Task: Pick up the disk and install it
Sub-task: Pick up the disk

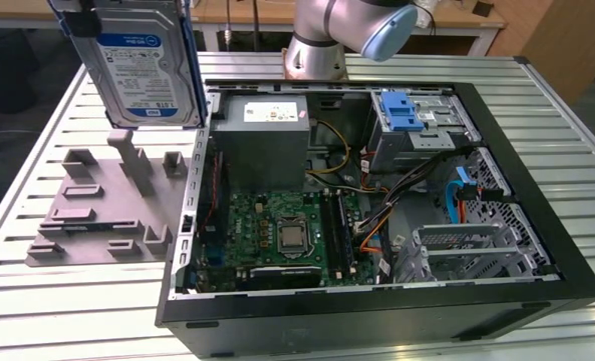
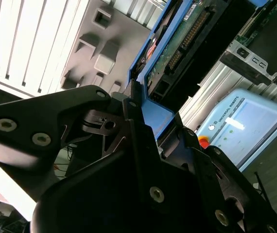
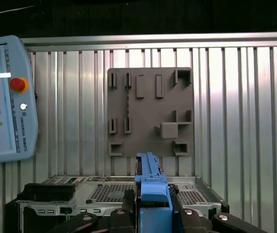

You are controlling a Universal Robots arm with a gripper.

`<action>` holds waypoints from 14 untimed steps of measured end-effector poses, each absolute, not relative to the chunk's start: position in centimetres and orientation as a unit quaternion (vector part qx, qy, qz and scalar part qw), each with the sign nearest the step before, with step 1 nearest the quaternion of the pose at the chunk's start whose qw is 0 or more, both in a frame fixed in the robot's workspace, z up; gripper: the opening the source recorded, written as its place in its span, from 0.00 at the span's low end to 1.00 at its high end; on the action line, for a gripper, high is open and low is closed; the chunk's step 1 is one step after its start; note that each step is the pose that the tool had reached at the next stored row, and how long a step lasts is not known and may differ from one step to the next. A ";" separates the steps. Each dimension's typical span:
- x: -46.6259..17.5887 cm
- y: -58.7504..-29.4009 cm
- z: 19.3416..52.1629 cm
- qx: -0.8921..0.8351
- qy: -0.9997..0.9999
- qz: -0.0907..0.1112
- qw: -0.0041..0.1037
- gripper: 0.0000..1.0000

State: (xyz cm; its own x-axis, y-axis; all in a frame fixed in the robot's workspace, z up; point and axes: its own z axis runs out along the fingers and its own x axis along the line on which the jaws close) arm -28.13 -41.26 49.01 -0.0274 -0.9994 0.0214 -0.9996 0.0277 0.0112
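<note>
The disk (image 1: 147,64), a silver hard drive with a white-and-blue label in a blue carrier, hangs upright in the air at the exterior view's upper left. It is above the grey fixture plate (image 1: 101,203) and just outside the open computer case (image 1: 377,188). In both wrist views my gripper (image 3: 153,206) is shut on the disk's blue carrier edge (image 3: 150,177), with a black finger (image 2: 133,104) pressed against each side. The second wrist view shows the disk's green circuit-board underside (image 2: 177,43).
Inside the case are a grey power-supply box (image 1: 267,128), a motherboard (image 1: 287,226), and a metal drive cage with a blue latch (image 1: 402,113) at the back right. A teach pendant (image 3: 2,97) lies on the slatted metal table (image 3: 235,121). The arm's base (image 1: 317,45) stands behind the case.
</note>
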 end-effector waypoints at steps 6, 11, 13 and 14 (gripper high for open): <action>-27.3 -41.3 49.0 0.697 -0.717 0.003 0.012 0.36; -26.7 -41.3 49.0 0.697 -0.717 0.003 0.012 0.36; -26.4 -41.3 49.0 0.697 -0.717 0.003 0.012 0.36; -26.3 -41.3 49.0 0.697 -0.717 0.003 0.012 0.36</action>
State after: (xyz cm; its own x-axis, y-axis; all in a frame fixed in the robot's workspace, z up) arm -26.27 -41.26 49.01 -0.0274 -0.9994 0.0215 -0.9996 0.0276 0.0113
